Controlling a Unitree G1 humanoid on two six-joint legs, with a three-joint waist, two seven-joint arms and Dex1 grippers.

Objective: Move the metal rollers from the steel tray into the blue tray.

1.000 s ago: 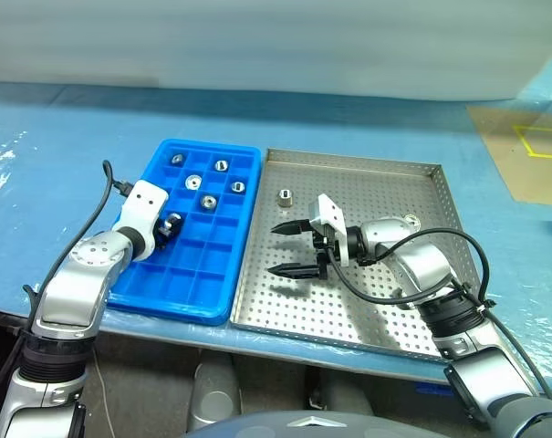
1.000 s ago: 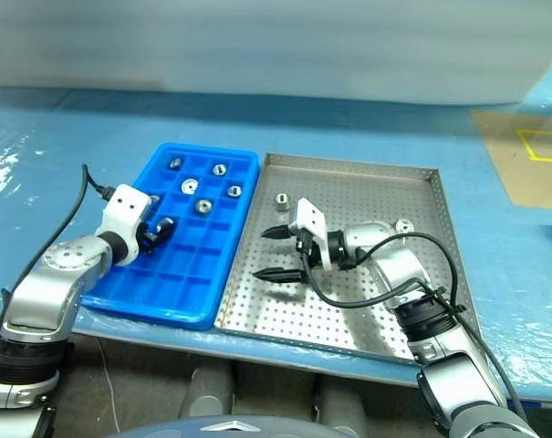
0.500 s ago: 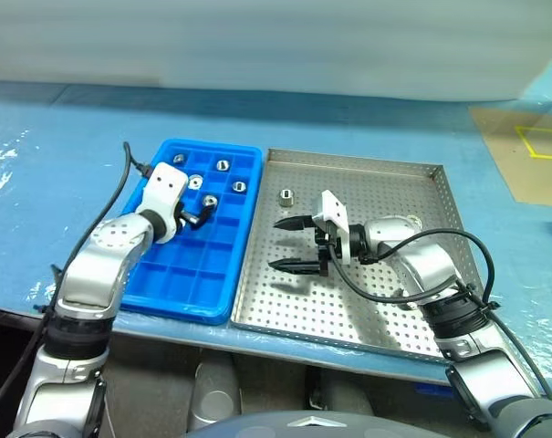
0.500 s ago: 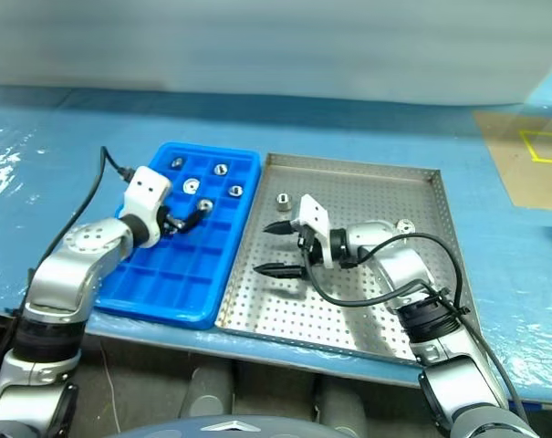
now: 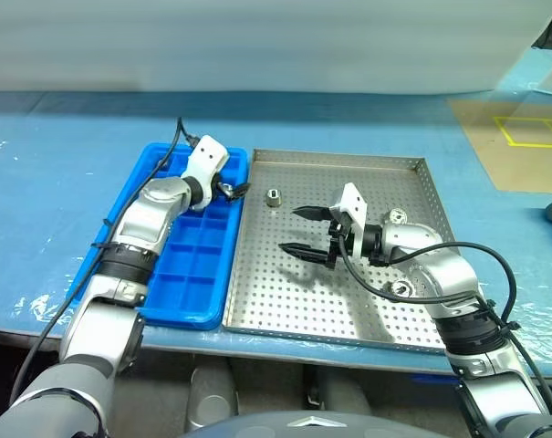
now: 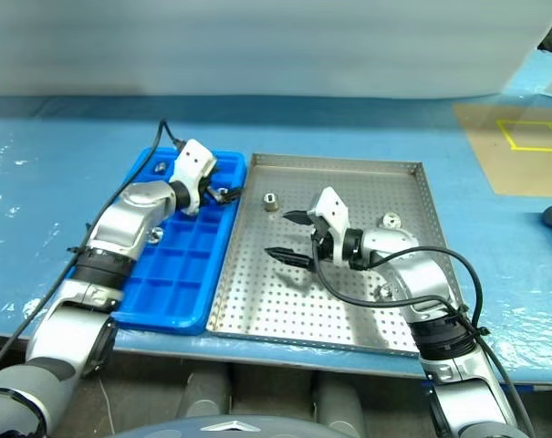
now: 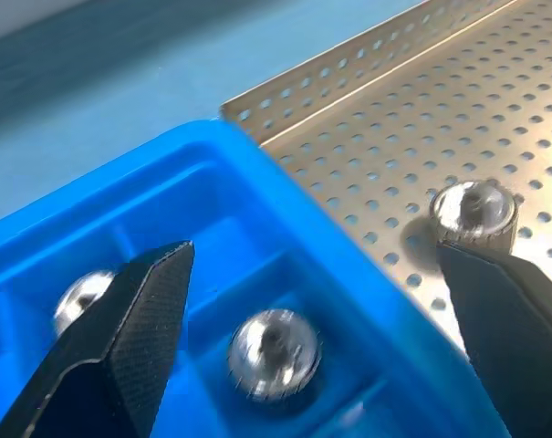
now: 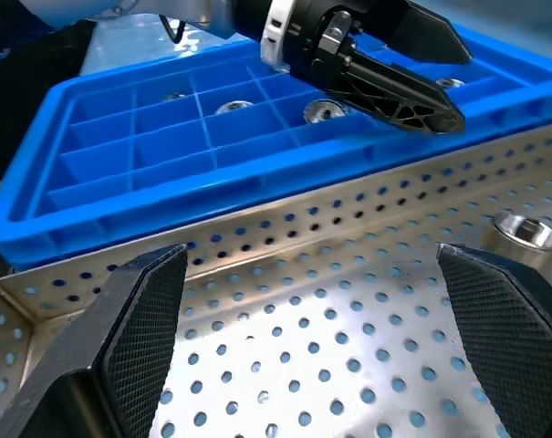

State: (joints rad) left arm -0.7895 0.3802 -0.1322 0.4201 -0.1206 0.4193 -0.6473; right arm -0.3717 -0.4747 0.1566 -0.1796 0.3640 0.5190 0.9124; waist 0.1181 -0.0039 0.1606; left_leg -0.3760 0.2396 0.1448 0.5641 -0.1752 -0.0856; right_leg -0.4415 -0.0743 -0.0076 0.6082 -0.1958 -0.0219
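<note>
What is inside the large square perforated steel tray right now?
Three small shiny metal rollers lie on the steel tray: one near the far left corner, two on the right side. The right claw, open, hovers over the floor, covering part of it.

Swung the left pincer (image 5: 234, 189) from the near-left cells of the blue tray (image 5: 195, 274) up to its far right corner, beside the steel tray (image 5: 348, 301). Spread its fingers wide, empty. Left one more roller (image 7: 274, 353) in the blue cells.
</note>
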